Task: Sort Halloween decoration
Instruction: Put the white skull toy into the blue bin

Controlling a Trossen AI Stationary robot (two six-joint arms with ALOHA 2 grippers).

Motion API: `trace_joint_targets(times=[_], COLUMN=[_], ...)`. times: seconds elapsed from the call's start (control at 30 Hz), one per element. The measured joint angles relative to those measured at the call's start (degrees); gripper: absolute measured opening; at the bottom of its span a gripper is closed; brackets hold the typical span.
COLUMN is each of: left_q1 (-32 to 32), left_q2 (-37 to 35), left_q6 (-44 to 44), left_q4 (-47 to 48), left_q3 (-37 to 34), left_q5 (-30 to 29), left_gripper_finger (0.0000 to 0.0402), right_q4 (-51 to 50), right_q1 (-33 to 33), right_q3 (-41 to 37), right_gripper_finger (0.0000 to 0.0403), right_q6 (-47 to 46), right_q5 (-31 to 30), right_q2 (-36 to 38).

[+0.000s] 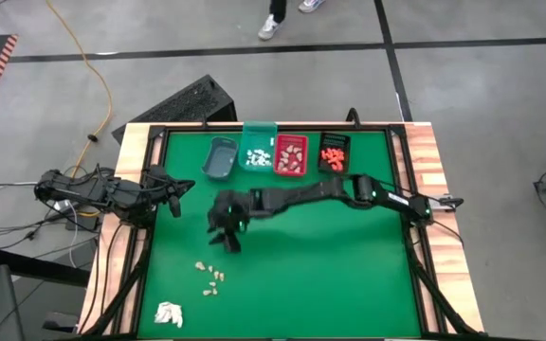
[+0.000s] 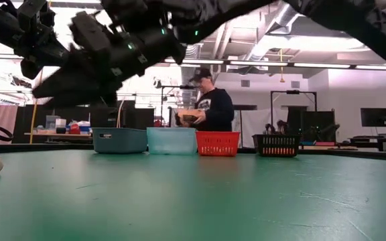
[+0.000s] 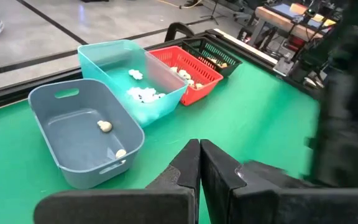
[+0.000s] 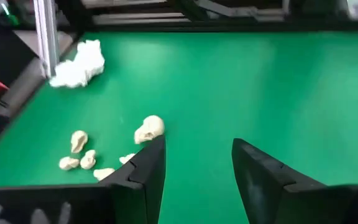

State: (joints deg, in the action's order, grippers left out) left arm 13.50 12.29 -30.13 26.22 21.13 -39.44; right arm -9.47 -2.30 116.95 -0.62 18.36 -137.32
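— Where's the right hand [image 4: 194, 165]?

— Out over the middle of the green surface [image 1: 349, 275], fingers spread apart, nothing between them. A few tan skull pieces [image 4: 149, 129] lie just beside it, with a white papery wad [image 4: 76, 64] farther off near the corner.

— And the left hand [image 3: 199, 163]?

— Clenched tight at the surface's left edge, empty. The bins sit along the far side: grey bin [image 3: 82, 134] with two tan bits, teal bin [image 3: 129, 71] with white ones, red basket [image 1: 291, 154], black basket [image 1: 333, 152] with orange.

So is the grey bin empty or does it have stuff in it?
Nearly empty. The grey bin holds just two small pale pieces on its floor, in the left wrist view.
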Motion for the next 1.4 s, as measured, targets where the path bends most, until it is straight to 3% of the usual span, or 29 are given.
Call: trace_joint_targets(times=[0.13, 0.23, 0.57, 0.73, 1.4], left_q1=[0.0, 0.0, 0.0, 0.0, 0.0], left_q2=[0.0, 0.0, 0.0, 0.0, 0.0], left_q6=[-0.1, -0.4, 0.4, 0.1, -2.1], left_q4=[0.0, 0.0, 0.5, 1.3, 1.8], left_q3=[0.0, 0.0, 0.0, 0.0, 0.0], left_q5=[0.0, 0.0, 0.8, 1.5, 1.3], left_gripper_finger=[0.0, 0.0, 0.0, 0.0, 0.0], right_q4=[0.9, 2.0, 16.4, 18.1, 20.4], right_q1=[-4.4, -6.8, -11.0, -11.0, -12.0], right_q3=[0.0, 0.0, -0.1, 0.1, 0.0], right_gripper_finger=[0.0178, 0.0185, 0.0229, 0.0232, 0.0232], right_q6=[5.2, 5.0, -5.0, -4.5, -8.4], right_q5=[-10.8, -14.6, -16.0, -20.1, -20.3], right_q2=[0.0, 0.0, -7.4, -8.0, -12.1])
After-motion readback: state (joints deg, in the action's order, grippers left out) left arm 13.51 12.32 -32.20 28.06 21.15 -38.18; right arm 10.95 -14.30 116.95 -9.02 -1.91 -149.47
